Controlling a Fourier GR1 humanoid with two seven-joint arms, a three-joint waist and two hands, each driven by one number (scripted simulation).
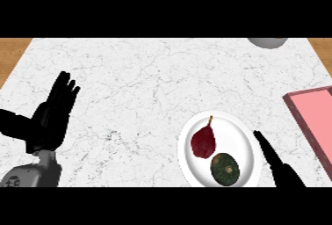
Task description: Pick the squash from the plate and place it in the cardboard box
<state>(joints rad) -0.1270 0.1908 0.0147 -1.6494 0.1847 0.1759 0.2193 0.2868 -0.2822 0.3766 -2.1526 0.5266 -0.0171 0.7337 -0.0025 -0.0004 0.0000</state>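
You are looking at a kitchen setting. The work surface is a white marble-patterned counter (156, 83) with grey veining, edged by wood (13, 52) at the far left and far right corners. Just left of your right hand (276, 162) sits a white plate (243, 132) carrying food: a dark red pear-shaped item (203, 140) and a dark green squash (225, 169). Beyond that hand, at the far edge, part of a grey bowl (267, 42) shows.
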